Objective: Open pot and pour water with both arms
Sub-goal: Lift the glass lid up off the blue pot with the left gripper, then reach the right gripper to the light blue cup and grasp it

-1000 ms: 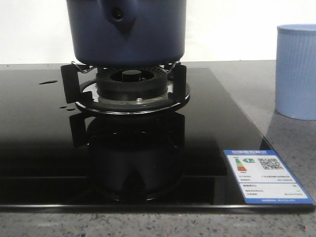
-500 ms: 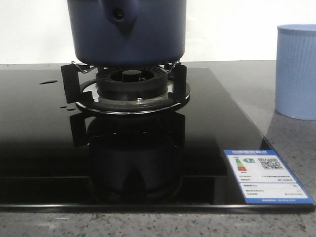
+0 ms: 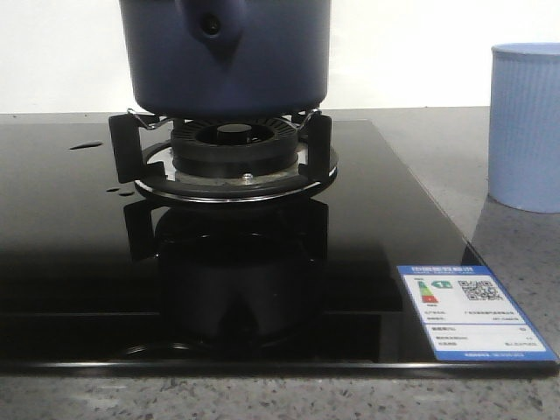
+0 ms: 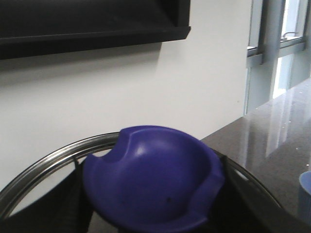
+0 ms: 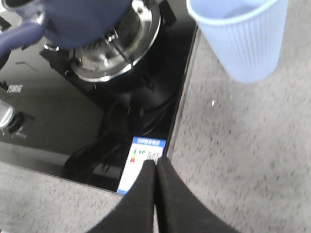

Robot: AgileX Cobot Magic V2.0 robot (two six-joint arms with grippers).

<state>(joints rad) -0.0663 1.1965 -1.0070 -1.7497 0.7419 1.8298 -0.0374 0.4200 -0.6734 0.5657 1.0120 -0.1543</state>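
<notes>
The pot sits on the burner of the hob on the bench. It looks rigid, smooth-walled and probably heavy with water, so its handle seems the safest hold. The right tool hangs empty with its fingers pressed together; the left tool seems to hold a blue knob, likely the lid's, which fills its view.

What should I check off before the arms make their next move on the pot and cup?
1. Pot seated on the burner support: ok, upright.
2. Lid off the pot: cannot tell; the left wrist view shows its blue knob and steel rim close up, the front view crops the pot's top.
3. Left gripper holding the lid: seems so, fingers on both sides of the knob.
4. Right gripper free: ok, shut, empty, above the cooktop sticker.
5. Cup upright beside the cooktop: ok.
</notes>
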